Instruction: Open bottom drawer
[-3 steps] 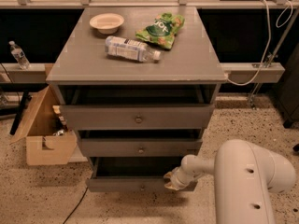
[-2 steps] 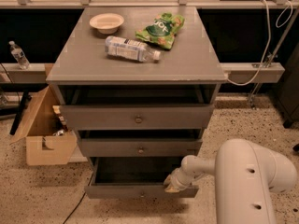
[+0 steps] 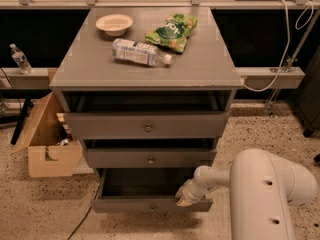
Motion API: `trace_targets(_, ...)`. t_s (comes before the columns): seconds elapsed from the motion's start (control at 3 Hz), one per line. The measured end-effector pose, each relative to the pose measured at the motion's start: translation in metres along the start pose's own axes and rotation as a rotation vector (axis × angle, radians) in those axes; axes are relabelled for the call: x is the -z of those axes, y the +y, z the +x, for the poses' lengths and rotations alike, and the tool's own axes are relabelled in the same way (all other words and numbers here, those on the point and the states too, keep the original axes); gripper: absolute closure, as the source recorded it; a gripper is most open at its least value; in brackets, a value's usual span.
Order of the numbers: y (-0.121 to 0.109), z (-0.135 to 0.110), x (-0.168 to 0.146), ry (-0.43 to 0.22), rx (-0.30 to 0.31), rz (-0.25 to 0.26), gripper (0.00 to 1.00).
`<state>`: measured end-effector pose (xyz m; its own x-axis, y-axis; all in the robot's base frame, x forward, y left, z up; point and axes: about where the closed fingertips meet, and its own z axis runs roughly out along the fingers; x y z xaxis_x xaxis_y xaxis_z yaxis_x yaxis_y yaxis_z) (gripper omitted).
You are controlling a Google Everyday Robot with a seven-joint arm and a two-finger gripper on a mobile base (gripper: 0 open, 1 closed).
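The grey cabinet (image 3: 145, 69) has three drawers. The bottom drawer (image 3: 130, 204) is the lowest, with a slim front panel, and it stands pulled out so that its dark inside shows. My gripper (image 3: 183, 196) is at the right part of that drawer's front edge, at the end of the white arm (image 3: 220, 176) that reaches in from the right. The middle drawer (image 3: 150, 159) and the top drawer (image 3: 147, 126) each stand a little way out.
On the cabinet top lie a cream bowl (image 3: 114, 24), a plastic water bottle (image 3: 141, 52) on its side and a green snack bag (image 3: 172, 31). An open cardboard box (image 3: 47, 144) stands on the floor to the left. A ledge with cables runs at the right.
The bottom drawer has come further out toward me, and my gripper is opening at its front edge.
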<state>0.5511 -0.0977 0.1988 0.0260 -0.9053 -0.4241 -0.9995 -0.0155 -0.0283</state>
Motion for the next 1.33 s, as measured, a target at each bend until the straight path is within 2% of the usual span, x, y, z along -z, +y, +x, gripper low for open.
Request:
trace_targets(0.33, 0.000, 0.000, 0.000, 0.000, 0.000, 0.000, 0.36)
trace_targets(0.67, 0.001, 0.000, -0.001, 0.001, 0.000, -0.002, 0.06)
trace_targets(1.0, 0.001, 0.000, -0.001, 0.001, 0.000, -0.002, 0.00)
trace_targets(1.33, 0.009, 0.004, -0.013, 0.029, -0.006, -0.044, 0.00)
